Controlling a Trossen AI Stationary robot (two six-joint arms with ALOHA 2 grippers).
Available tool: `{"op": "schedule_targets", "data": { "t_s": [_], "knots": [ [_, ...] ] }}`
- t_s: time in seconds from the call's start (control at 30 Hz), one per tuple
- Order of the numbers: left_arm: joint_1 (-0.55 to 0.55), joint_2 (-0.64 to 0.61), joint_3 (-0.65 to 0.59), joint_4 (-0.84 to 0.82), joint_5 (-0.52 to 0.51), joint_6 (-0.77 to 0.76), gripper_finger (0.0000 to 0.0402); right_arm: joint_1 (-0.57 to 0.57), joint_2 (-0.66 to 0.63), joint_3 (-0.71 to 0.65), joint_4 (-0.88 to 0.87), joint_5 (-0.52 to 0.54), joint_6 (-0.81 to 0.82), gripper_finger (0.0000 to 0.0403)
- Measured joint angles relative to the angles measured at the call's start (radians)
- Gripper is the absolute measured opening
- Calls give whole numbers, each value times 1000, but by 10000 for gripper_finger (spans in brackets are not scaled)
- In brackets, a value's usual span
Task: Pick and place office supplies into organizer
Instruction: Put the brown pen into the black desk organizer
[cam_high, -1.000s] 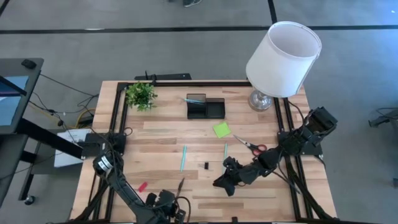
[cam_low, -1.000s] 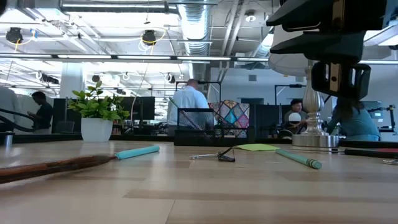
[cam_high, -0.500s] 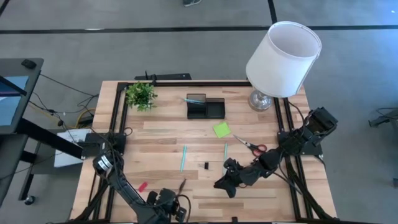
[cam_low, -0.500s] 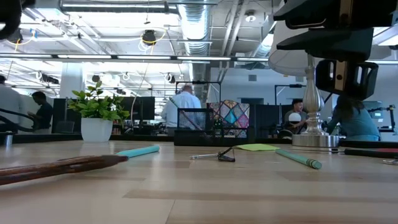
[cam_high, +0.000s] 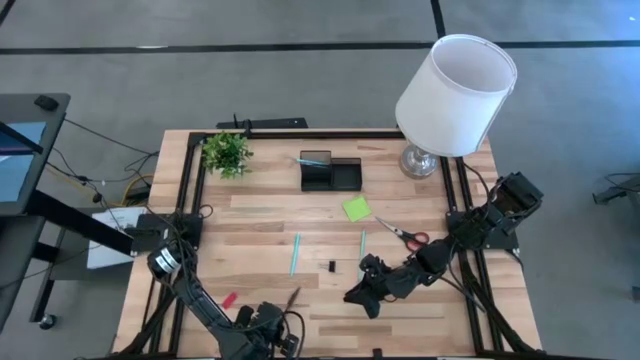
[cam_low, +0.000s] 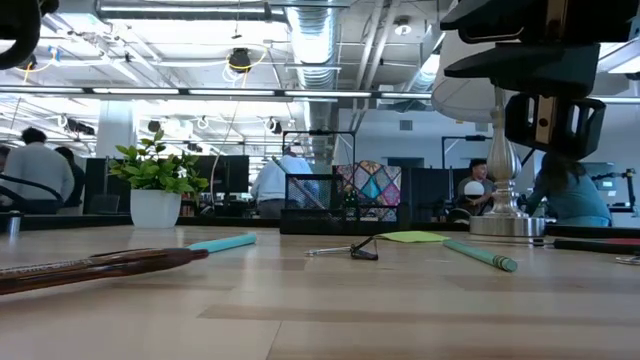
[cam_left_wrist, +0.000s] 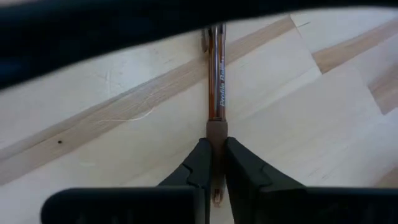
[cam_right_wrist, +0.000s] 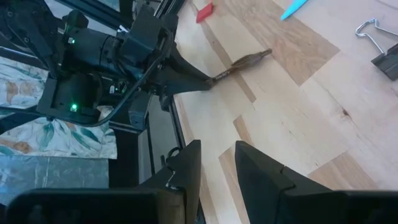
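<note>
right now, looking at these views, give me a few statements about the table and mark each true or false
1. The left tool is shut on the brown pen. True.
2. The scissors stand in the organizer. False: they lie flat on the table, between the sticky-note pad and the right arm.
3. The right tool holds the black clip. False: its fingers are apart with nothing between them, and the clip lies loose on the wood.
4. The potted plant sits at the table's far left corner, the lamp at the far right. True.
5. The red eraser is in the organizer's low section. False: it lies on the table near the left arm.
</note>
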Motion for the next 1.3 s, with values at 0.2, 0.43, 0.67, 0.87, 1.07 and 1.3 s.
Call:
{"op": "schedule_targets", "data": {
  "t_s": [0.2,0.43,0.67,0.87,1.07,1.3],
  "knots": [
    [22,-53,-8,-29,-35,6,9,0,0,0,45,1,-1,93],
    [107,-213,-5,-217,-143,100,3,4,0,0,209,1,-83,93],
    [332,-424,-4,-314,-150,548,3,16,-1,0,232,-1,-131,93],
    [482,-541,-3,-267,-148,821,2,40,-1,0,209,3,-116,93],
    [416,-506,-13,-312,-86,863,1,79,-1,0,123,57,-148,93],
    [267,-407,-13,-316,-49,683,0,35,0,0,60,28,-150,93]
  ]
}}
